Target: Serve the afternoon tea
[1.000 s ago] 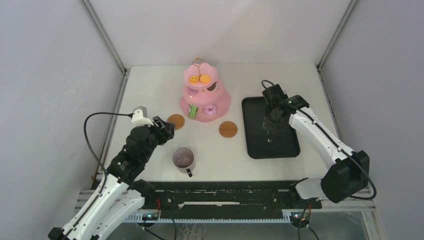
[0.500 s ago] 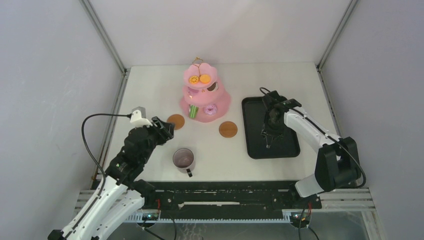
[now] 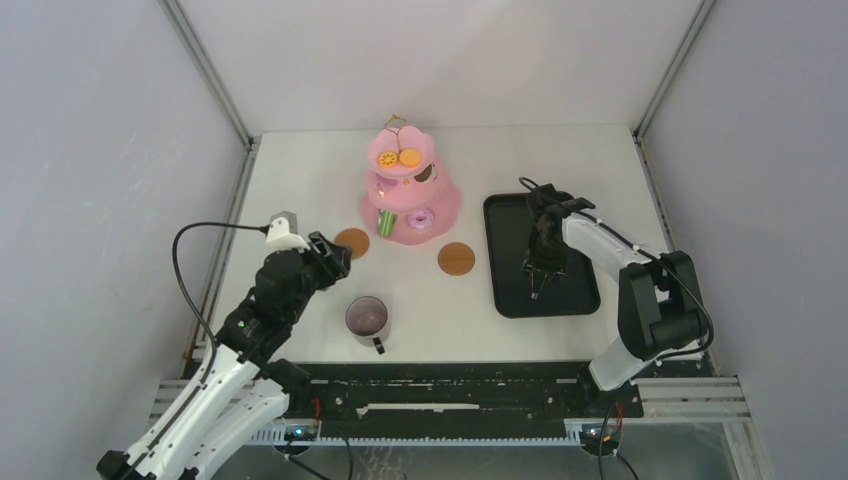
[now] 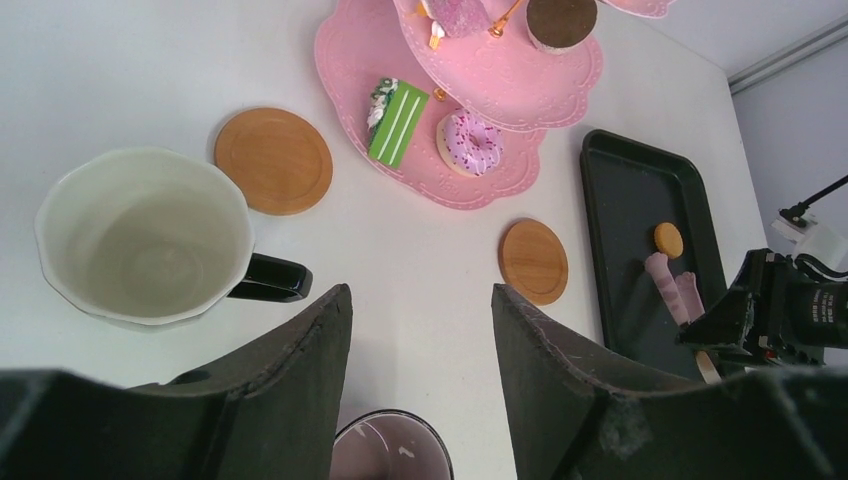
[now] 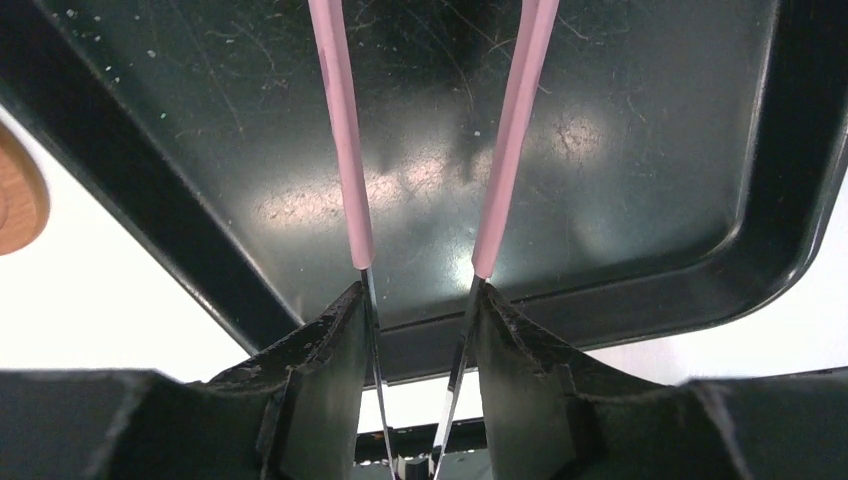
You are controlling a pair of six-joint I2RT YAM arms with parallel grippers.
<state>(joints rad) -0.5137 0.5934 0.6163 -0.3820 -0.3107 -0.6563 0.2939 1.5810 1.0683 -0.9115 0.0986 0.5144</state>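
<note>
White table [image 3: 300, 170] in a grey-walled booth. Right gripper [image 5: 415, 300] is clamped on the pink-armed tongs [image 5: 340, 150], which run lengthwise up the black tray [image 4: 600, 200] toward its far end. The round orange cookie [image 4: 668, 239] sits on the tray right by their tips. Left gripper [image 4: 420, 300] gapes empty by the mug [image 4: 145, 235], well apart.

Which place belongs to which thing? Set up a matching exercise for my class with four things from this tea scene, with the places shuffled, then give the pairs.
Things:
1. green cake slice
2. round biscuit
3. tongs
4. mug

Places:
A. held by the right gripper
B. on the bottom tier of the pink stand
C. standing on the bare table
D. lying in the black tray

Pairs: 1-B; 2-D; 3-A; 4-C
</note>
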